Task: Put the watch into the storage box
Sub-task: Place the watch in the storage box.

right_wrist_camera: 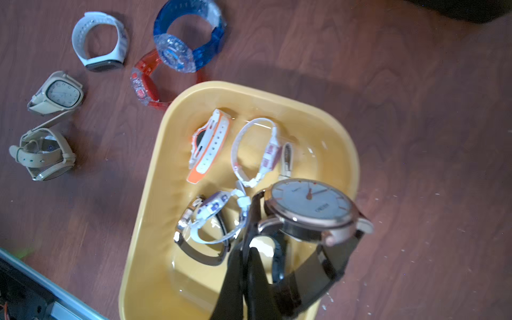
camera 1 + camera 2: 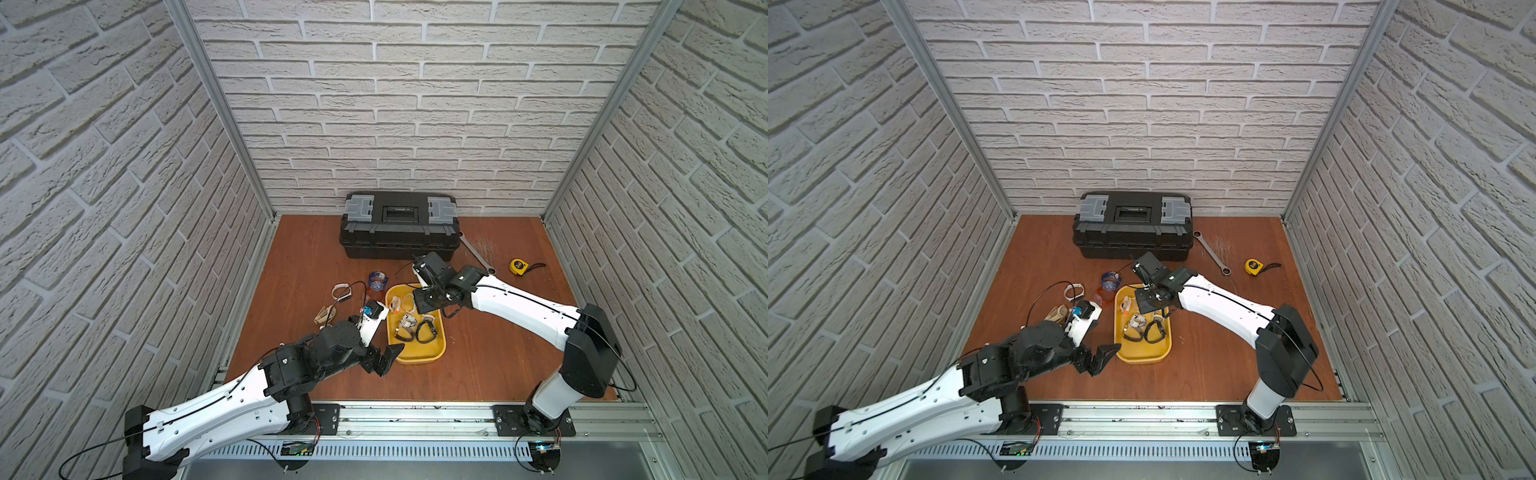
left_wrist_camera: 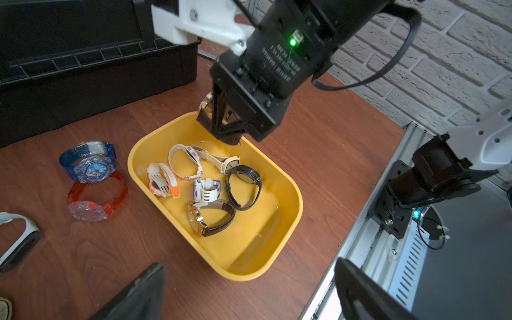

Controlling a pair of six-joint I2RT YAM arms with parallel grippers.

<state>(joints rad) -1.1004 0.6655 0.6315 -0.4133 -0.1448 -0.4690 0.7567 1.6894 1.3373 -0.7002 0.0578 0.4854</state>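
Upper centre of a top view: toolbox (image 2: 399, 226), black, shut, grey latches; no label I can read.

Centre, just below it: box (image 2: 419, 357), yellow, shallow, with loose watches (image 3: 210, 219) lying inside.

Lower left corner of the box: left gripper (image 2: 384, 359), jaws wide apart, empty.

Upper end of the box: right gripper (image 1: 249, 260), pinched together on the strap.

Lower right of the right wrist view: watch (image 1: 307, 202), hanging above the box, not yet set down. It has a rose-gold case, pale dial and dark strap.

- Handling: I judge it light. The case is rigid and slick, the glass scratch-prone, and the strap limp, so the head may swing.
- Best hold: the strap, not the case.

Writing: the dial carries a small word too blurred for me to read. White print on the right gripper's body, upside down in the left wrist view, seems to include DAMIAO.
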